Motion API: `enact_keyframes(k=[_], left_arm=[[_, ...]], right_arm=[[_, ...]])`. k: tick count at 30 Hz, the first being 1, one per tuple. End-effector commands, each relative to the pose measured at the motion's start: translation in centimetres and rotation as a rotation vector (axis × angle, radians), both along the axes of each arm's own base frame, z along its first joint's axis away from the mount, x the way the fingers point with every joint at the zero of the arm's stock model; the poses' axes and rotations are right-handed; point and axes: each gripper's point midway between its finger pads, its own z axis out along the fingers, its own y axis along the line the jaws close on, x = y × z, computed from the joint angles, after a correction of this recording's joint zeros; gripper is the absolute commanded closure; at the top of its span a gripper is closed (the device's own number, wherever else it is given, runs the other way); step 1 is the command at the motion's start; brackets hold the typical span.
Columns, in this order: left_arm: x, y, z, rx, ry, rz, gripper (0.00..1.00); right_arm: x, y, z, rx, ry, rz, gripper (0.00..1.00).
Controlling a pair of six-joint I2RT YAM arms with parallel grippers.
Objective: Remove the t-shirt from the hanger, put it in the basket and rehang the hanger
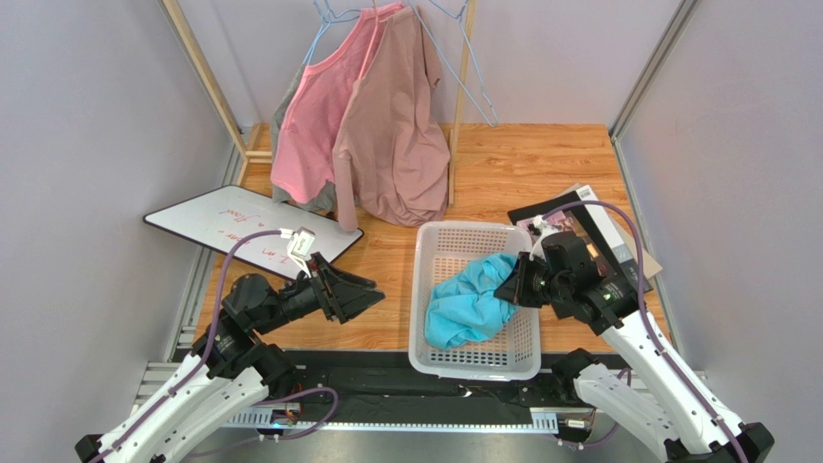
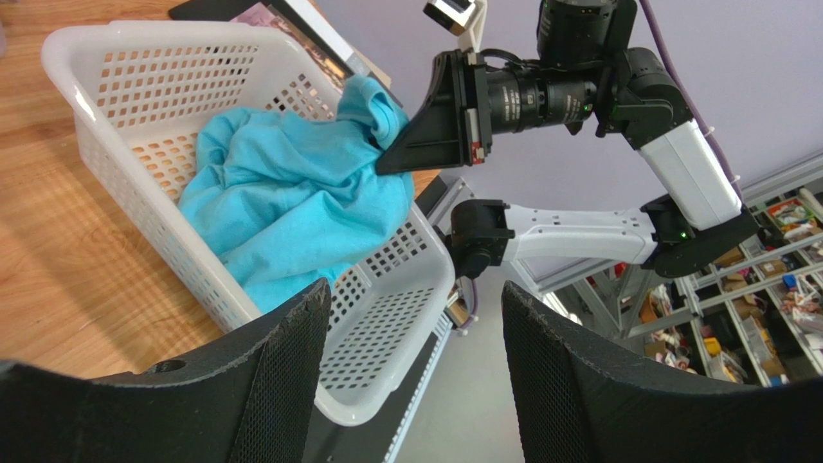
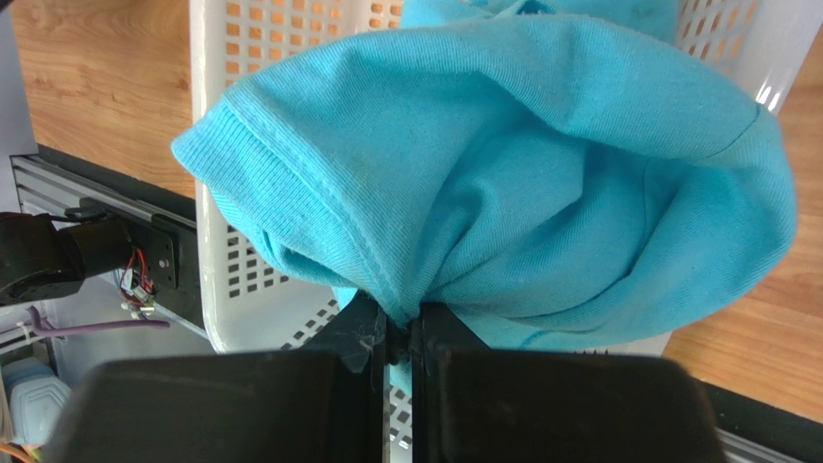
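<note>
The right gripper (image 1: 506, 286) clenched a fold of the t-shirt (image 1: 462, 309), heaped in the white basket (image 1: 419, 318) directly to that claw's left, while the farther left gripper (image 1: 370, 296) hung open beside the basket's opposite wall.

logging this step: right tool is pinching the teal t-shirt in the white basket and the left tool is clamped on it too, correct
Not quite. The right tool does pinch the t-shirt in the white basket, but the left tool is open and holds nothing, off to the basket's side. The left wrist view shows it spread wide with nothing in its grasp.
</note>
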Motion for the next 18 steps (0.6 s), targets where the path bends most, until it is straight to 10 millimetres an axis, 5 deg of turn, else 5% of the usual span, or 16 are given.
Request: enact_keyframes(k=[1, 5, 11, 18], left_arm=[[0.2, 0.1, -0.6, 0.031, -0.031, 0.008, 0.29], [0.2, 0.3, -0.9, 0.035, -0.038, 0.015, 0.29], [-0.1, 0.2, -0.7, 0.015, -0.044, 0.000, 0.29], [-0.3, 0.1, -0.9, 0.021, -0.044, -0.017, 0.28]], right_arm=[[-1.9, 0.1, -2.5, -0.009, 0.120, 0.008, 1.00], [-1.2, 1.1, -4.5, -0.083, 0.203, 0.015, 1.00], [3.5, 4.1, -6.1, -0.147, 0.170, -0.007, 0.97], [4.9, 6.0, -8.6, -0.206, 0.088, -0.007, 0.79]])
